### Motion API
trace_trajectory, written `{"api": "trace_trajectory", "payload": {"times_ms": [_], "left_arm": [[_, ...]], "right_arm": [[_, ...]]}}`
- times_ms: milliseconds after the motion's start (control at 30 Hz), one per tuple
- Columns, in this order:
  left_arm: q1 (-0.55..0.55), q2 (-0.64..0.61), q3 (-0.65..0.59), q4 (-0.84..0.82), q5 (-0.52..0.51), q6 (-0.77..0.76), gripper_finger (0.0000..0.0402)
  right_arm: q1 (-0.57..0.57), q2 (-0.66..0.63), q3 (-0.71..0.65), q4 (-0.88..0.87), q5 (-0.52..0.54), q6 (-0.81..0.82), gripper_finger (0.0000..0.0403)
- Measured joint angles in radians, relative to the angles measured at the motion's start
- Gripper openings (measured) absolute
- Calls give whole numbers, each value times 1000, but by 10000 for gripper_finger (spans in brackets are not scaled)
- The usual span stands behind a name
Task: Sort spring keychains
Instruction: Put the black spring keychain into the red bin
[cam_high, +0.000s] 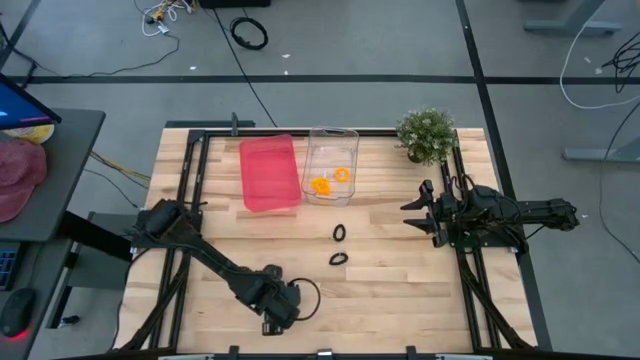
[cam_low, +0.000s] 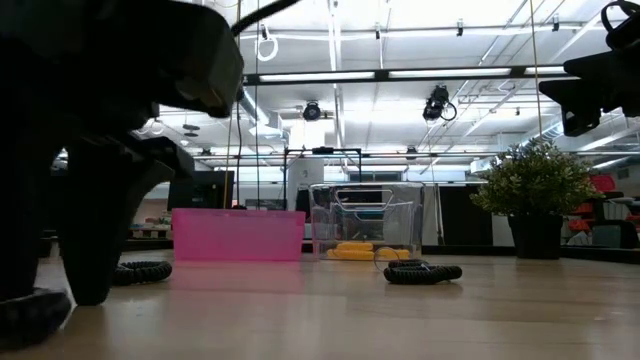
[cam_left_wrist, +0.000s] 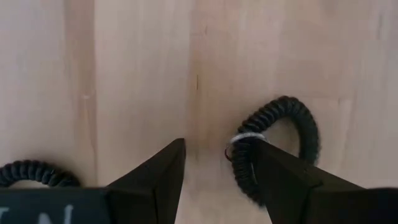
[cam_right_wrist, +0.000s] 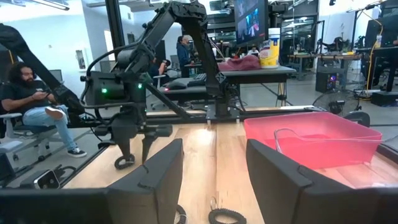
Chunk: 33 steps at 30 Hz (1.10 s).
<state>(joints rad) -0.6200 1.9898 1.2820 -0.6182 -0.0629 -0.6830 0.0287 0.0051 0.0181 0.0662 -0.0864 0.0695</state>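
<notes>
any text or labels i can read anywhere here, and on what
None can be read for certain.
Left gripper: pale marks on its dark body at the picture's edge, cut off, unreadable.
Monitor in the room behind: picture on screen, any text too small.
Pink bin and clear bin: no labels seen.

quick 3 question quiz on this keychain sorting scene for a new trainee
1. True or false: the orange keychains lie in the pink bin.
2. Which gripper is down at the table near a black keychain? A) left B) right
3. Fill in: two black keychains lie on the bare ____ in front of the clear bin.

Key: 1 false, they are in the clear bin. 2 A, the left gripper, fingers open; the right gripper waits near the plant. 3 table.
</notes>
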Motion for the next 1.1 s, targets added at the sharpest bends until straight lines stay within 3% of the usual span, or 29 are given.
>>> {"api": "trace_trajectory", "payload": {"times_ms": [100, 267, 367, 567, 733, 867, 1100], "left_arm": [[10, 17, 1, -5, 41, 12, 190], [12, 18, 0, -12, 16, 46, 174], [13, 18, -2, -18, 12, 87, 138], [37, 18, -3, -26, 35, 111, 24], [48, 19, 3, -31, 38, 129, 23], [34, 27, 67, -103, -73, 167, 18], [18, 30, 220, -301, -448, 166, 11]], "right_arm": [[0, 0, 0, -1, 0, 0, 180], [0, 0, 0, 0, 0, 0, 180], [0, 0, 0, 0, 0, 0, 180], [0, 0, 0, 0, 0, 0, 180], [0, 0, 0, 0, 0, 0, 180], [0, 0, 0, 0, 0, 0, 180], [0, 0, 0, 0, 0, 0, 180]]}}
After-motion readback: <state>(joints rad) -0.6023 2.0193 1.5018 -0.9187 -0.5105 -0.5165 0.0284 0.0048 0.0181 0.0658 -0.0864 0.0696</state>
